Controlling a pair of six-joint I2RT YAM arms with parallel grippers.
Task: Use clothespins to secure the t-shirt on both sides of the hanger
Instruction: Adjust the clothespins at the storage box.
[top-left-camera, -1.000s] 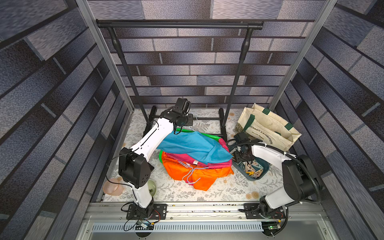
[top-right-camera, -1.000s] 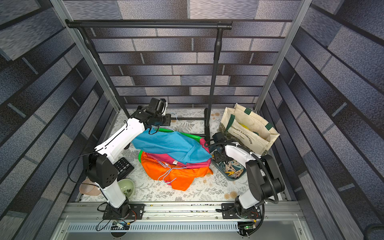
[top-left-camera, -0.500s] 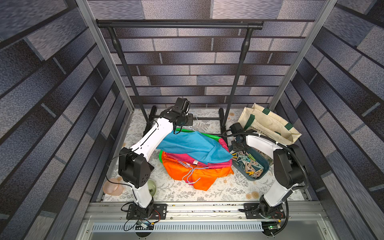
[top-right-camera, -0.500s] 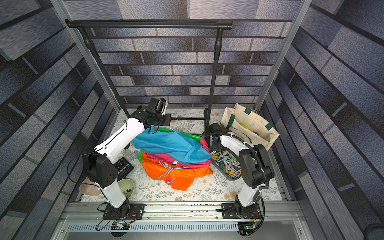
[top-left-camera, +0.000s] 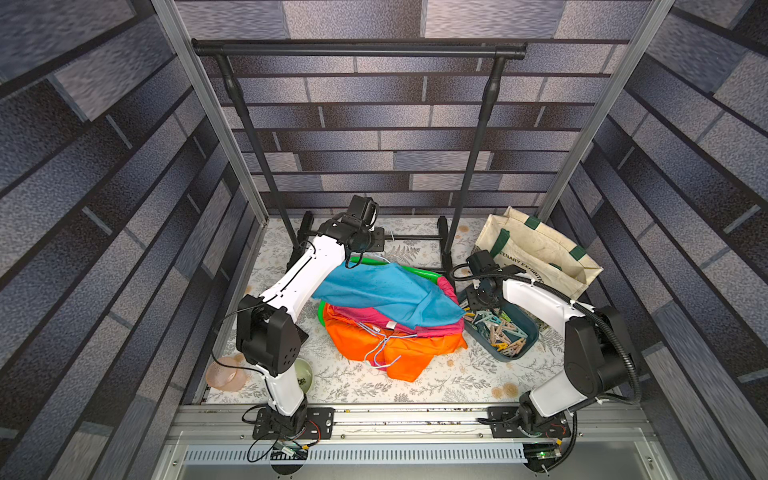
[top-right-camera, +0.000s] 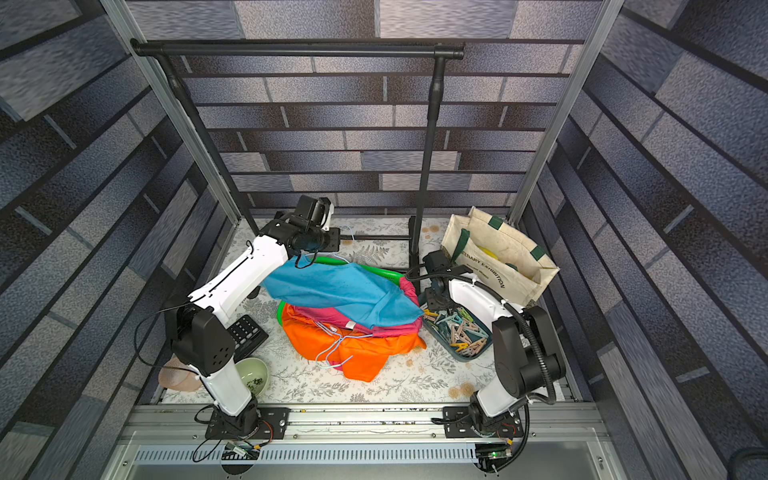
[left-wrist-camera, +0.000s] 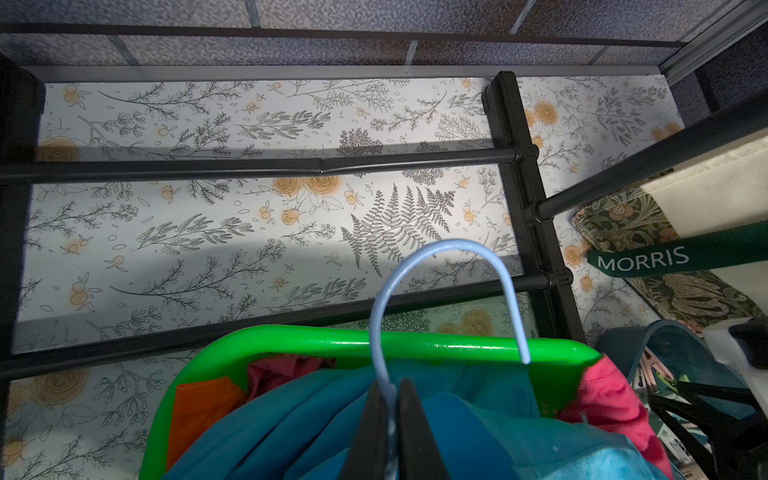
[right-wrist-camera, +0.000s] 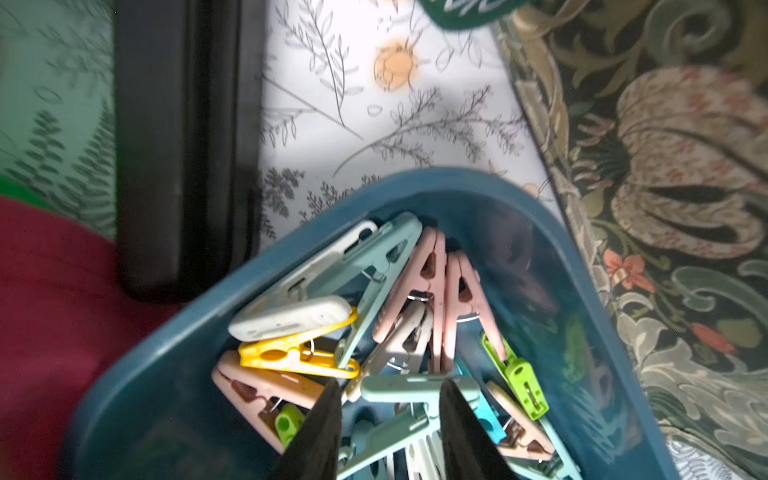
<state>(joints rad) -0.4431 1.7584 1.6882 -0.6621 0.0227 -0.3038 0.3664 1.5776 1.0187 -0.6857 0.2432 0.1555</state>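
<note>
Above the tray (right-wrist-camera: 457, 183), the right tool (right-wrist-camera: 390, 382) straddles a mint clothespin (right-wrist-camera: 415, 388), jaws apart; the left tool (left-wrist-camera: 392, 388) pinches the hanger (left-wrist-camera: 440, 245) steady.

Top views bright, sharp, edges warped; rt wrist view motion-blurred, shadowy.

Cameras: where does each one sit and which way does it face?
Top views: stereo pair high above the arm bases, looking down and back at rack, blue shirt and bin; left arm and right arm both in frame.
Left wrist: on the left arm, looking past left gripper, shut on hanger, at the rack's base.
Right wrist: on the right arm, looking down past open right gripper into clothespins.
Shared: bin and tote show in all four.
</note>
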